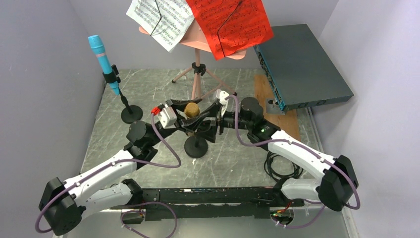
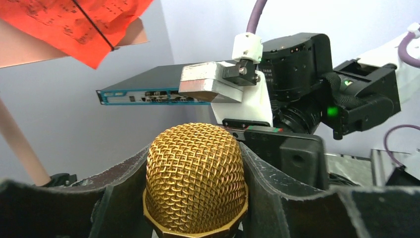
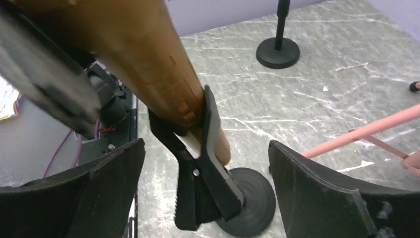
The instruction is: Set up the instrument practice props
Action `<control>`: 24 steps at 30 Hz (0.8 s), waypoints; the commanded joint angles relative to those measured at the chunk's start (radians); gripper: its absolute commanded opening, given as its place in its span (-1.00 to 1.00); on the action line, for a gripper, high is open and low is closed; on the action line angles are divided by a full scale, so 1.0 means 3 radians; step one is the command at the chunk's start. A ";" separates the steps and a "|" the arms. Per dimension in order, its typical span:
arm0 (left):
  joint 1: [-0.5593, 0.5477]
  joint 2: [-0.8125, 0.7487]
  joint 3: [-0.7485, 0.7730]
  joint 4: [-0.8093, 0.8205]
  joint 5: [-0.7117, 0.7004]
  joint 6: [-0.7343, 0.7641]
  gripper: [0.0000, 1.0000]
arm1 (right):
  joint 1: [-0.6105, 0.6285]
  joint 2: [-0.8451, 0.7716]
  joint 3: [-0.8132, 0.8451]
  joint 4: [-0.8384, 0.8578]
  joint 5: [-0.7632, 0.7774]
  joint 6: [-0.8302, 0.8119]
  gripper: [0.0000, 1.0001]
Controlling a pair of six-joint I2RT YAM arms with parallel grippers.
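The pink music desk point(image 1: 198, 39) stands on its tripod at the back, carrying a white page point(image 1: 161, 17) and a red page point(image 1: 230, 22). At the left, a blue microphone point(image 1: 103, 59) is clipped on a black round-based pole point(image 1: 131, 115). My left gripper point(image 2: 195, 166) is shut on the gold microphone point(image 2: 195, 181) just below its mesh head, above the second pole's base point(image 1: 196, 147). In the right wrist view the pole's black clip point(image 3: 205, 163) is clamped on the gold handle point(image 3: 148, 54). My right gripper point(image 3: 205, 148) is open, its fingers apart on either side of the clip.
A large dark-teal box point(image 1: 302, 67) lies at the back right, partly over a wooden board point(image 1: 277, 106). Black cables point(image 1: 282, 166) coil by the right arm's base. A pink tripod leg point(image 3: 366, 131) slants near the right finger. Grey walls close in three sides.
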 commanded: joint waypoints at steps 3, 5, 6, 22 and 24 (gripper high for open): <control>-0.0063 -0.0257 -0.0026 -0.0460 0.0106 -0.0060 -1.00 | 0.0149 -0.0374 -0.0265 -0.0207 0.0378 0.0325 1.00; -0.0061 -0.0295 -0.0044 -0.0449 0.0078 -0.0098 -1.00 | 0.0160 -0.0483 -0.0531 -0.0021 0.0490 0.0413 1.00; -0.0064 -0.0312 -0.0055 -0.0418 0.0067 -0.0118 -1.00 | 0.0162 -0.0545 -0.0702 0.0168 0.0546 0.0485 1.00; -0.0059 -0.0809 0.0119 -0.1929 -0.0448 -0.0565 0.98 | 0.0629 0.0613 -0.1451 0.2884 0.1607 0.0547 0.80; -0.0059 -0.0906 0.0140 -0.2272 -0.0532 -0.0613 0.99 | 0.0629 0.0749 -0.1368 0.2898 0.1580 0.0588 0.74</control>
